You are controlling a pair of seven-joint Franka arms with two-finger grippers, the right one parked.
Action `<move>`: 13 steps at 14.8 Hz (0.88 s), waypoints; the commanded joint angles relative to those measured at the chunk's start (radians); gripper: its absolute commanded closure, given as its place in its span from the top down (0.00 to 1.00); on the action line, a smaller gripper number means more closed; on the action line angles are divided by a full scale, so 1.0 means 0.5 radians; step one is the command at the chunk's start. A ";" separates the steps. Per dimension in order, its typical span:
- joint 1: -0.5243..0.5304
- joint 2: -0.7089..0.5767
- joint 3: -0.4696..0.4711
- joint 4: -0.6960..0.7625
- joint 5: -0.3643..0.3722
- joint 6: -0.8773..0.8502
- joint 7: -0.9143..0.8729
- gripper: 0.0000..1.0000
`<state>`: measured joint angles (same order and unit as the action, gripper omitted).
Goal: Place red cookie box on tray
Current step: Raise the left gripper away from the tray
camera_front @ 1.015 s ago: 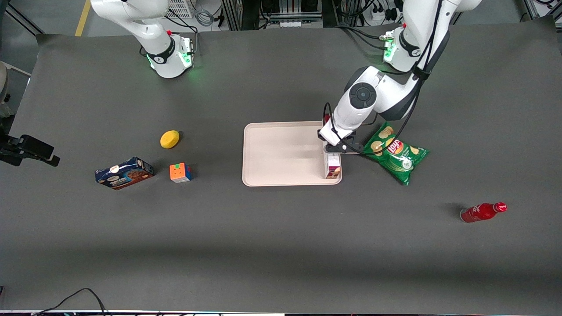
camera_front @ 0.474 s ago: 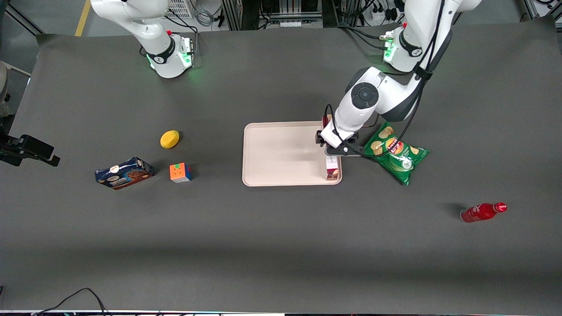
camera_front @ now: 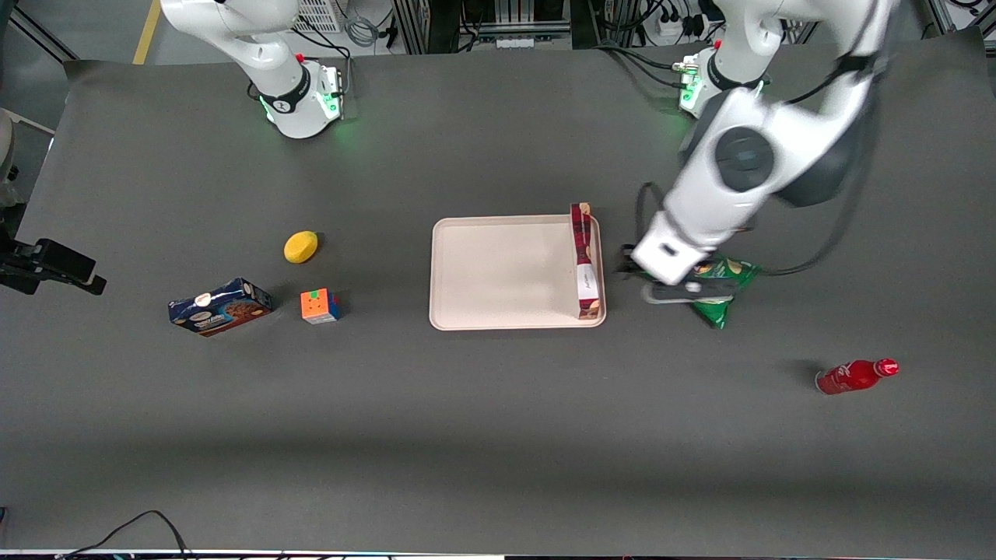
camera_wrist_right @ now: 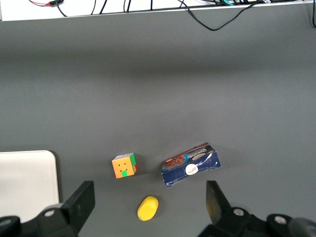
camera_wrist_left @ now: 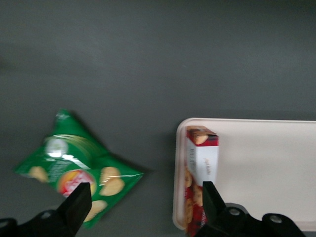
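One red cookie box on one tray — hand wide open, empty.

Legible text: none that you can make out word for word.
- Long slim dark-red cookie box: white label panel with dark print, unreadable.
- Crinkled green foil chip bag: round red-and-yellow brand emblem, lettering blurred.
- Short blue cardboard cookie box: white oval badge, unreadable.
- Black two-finger gripper: hangs with fingers apart over the bag, at 3 o'clock from the pale pinkish-beige tray, covering the emblem in your front view.
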<state>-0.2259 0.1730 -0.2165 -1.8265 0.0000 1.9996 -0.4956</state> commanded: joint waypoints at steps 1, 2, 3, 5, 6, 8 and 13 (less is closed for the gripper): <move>-0.018 -0.137 0.288 0.300 0.006 -0.483 0.407 1.00; -0.018 -0.222 0.377 0.300 0.009 -0.529 0.591 1.00; -0.015 -0.302 0.460 0.300 0.012 -0.581 0.717 1.00; -0.011 -0.434 0.583 0.300 0.012 -0.710 0.792 1.00; -0.008 -0.487 0.623 0.294 0.012 -0.768 0.798 1.00; -0.008 -0.527 0.709 0.287 0.018 -0.815 0.847 1.00; -0.008 -0.527 0.789 0.272 0.028 -0.784 0.942 1.00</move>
